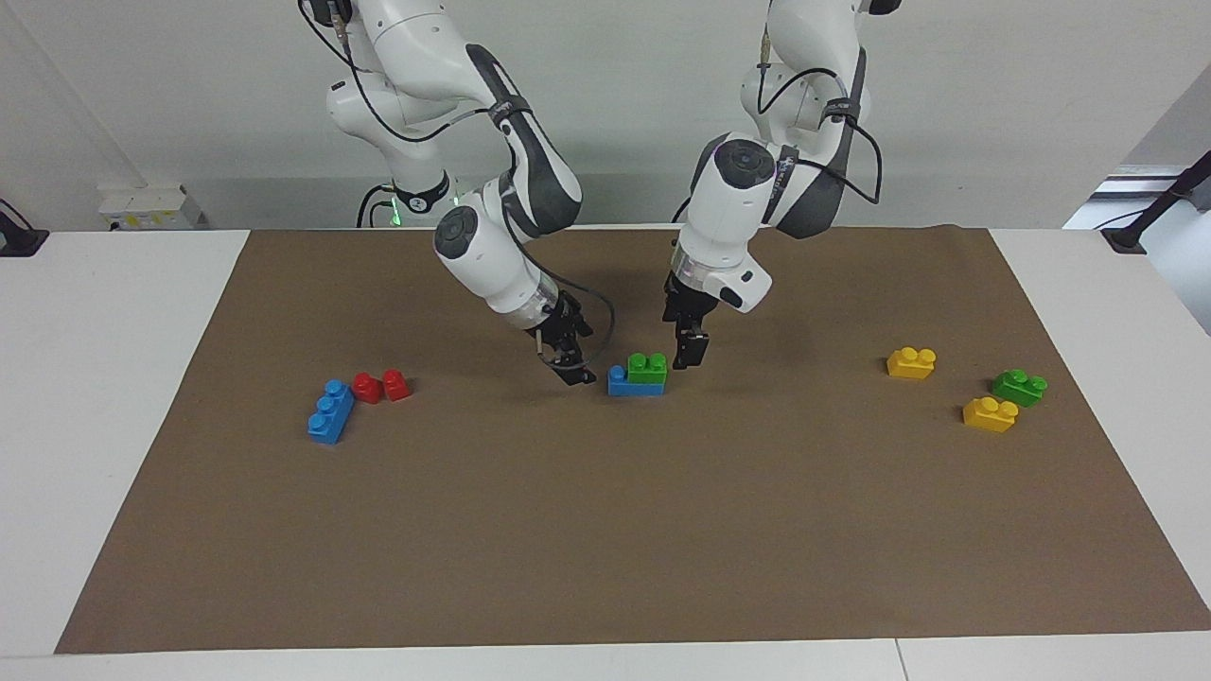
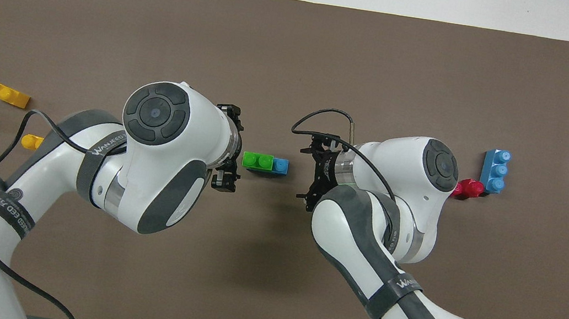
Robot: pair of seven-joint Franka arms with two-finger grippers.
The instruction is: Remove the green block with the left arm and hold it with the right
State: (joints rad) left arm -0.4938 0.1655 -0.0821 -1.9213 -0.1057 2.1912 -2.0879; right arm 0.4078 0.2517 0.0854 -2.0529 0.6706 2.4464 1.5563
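Note:
The bright green block (image 1: 648,367) (image 2: 257,161) with two studs sits pressed onto a blue brick (image 1: 634,388) (image 2: 280,165) in the middle of the brown mat (image 1: 605,530). My left gripper (image 1: 689,348) (image 2: 232,149) hangs well above the green block, off to the side toward the left arm's end, open and holding nothing. My right gripper (image 1: 574,369) (image 2: 311,173) is tilted and low beside the blue brick's bare stud, toward the right arm's end, also open and apart from the stack.
Two yellow bricks (image 1: 911,362) (image 1: 990,414) and a darker green brick (image 1: 1019,386) lie toward the left arm's end. Two red bricks (image 1: 381,386) and a blue three-stud brick (image 1: 330,411) lie toward the right arm's end.

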